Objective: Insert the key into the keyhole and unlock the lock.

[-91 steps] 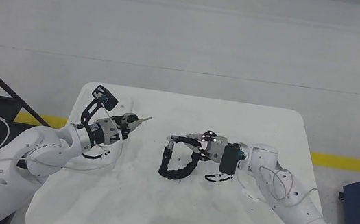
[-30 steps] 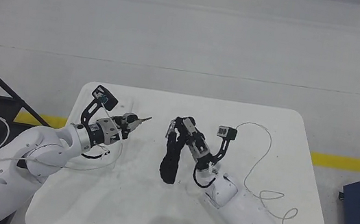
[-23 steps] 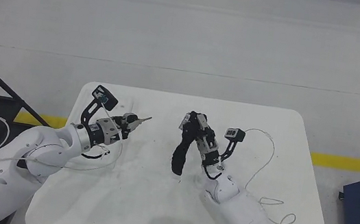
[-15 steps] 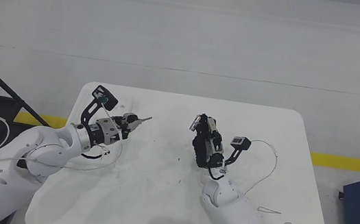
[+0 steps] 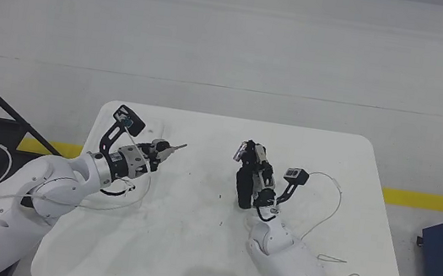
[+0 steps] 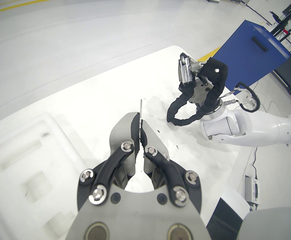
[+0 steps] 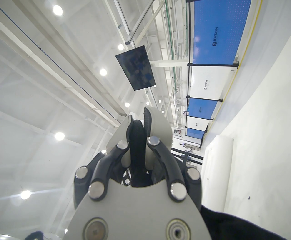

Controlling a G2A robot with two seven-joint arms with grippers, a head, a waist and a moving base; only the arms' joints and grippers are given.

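Note:
My left gripper (image 6: 139, 118) is shut on the key (image 6: 141, 108), whose thin metal blade sticks out past the fingertips toward the lock; from above, the left gripper (image 5: 157, 148) and key (image 5: 176, 145) hover over the table's left half. The lock is a silver body (image 6: 185, 71) on a black fabric-sleeved cable loop (image 6: 181, 113). My right gripper (image 7: 138, 114) points upward and is shut on the black sleeve (image 7: 137, 136). In the top view the right gripper (image 5: 252, 176) holds the lock (image 5: 245, 153) raised at the table's middle, keyhole end facing the key.
A white foam insert (image 6: 34, 159) lies on the white table (image 5: 347, 156) under my left arm. A blue cabinet (image 6: 247, 50) stands off the table's right side. The right wrist's thin cable (image 5: 329, 191) trails over the table.
The right arm has lifted the lock off the table, swung its gripper upward and shifted slightly right. It has held still for the last half second. The left arm and key have not moved.

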